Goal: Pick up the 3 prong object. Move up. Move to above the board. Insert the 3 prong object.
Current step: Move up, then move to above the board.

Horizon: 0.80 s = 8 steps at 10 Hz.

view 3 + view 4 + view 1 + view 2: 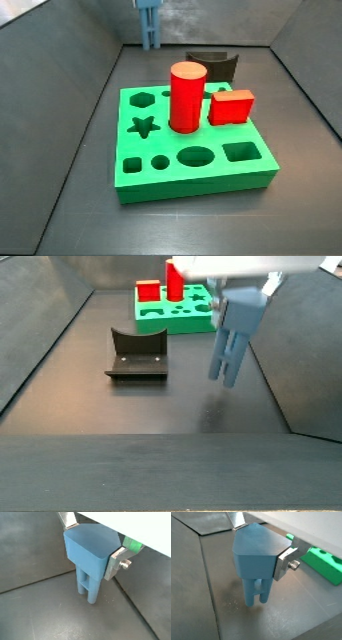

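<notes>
hand (261, 552) clamped on 3 prong object (235, 331), lifted off bench (160, 406) | board (187, 160) well apart | black curved block (136, 354) between | red cylinder (186, 97), red cube (233, 107) on board

wrist views: close on gripper (90, 539) | side views: opposite ends, share board (194, 160)

A dark grey matte floor (147, 406) is enclosed by sloping dark grey walls (60, 80).
</notes>
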### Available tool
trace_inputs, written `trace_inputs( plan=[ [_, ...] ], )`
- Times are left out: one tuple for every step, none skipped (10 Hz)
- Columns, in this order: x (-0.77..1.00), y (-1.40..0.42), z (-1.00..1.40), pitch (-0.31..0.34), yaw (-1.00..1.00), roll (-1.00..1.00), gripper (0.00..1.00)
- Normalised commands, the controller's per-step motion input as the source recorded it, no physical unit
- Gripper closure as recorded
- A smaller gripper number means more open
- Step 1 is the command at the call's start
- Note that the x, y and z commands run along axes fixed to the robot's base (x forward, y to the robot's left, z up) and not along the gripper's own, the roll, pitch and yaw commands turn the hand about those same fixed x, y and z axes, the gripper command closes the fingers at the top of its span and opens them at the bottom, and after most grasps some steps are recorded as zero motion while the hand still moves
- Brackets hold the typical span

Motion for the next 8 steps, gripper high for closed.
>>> trace_inputs(
  plan=[
    [0.02,0.02,0.21,0.099,0.01,0.01,1.0],
    [0.2,0.4,1.0,0.296,-0.38,-0.01,1.0],
    [0.21,0.4,1.0,0.296,-0.38,-0.01,1.0],
    [0.18,0.35,1.0,0.28,-0.28,-0.05,1.0],
    [0.15,0.28,1.0,0.207,-0.16,-0.03,1.0],
    [0.12,0.23,0.97,0.152,-0.1,-0.02,1.0],
    [0.08,0.18,0.85,0.124,-0.07,-0.01,1.0],
    [0.03,0.1,0.64,0.085,-0.05,0.0,1.0]
  ],
)
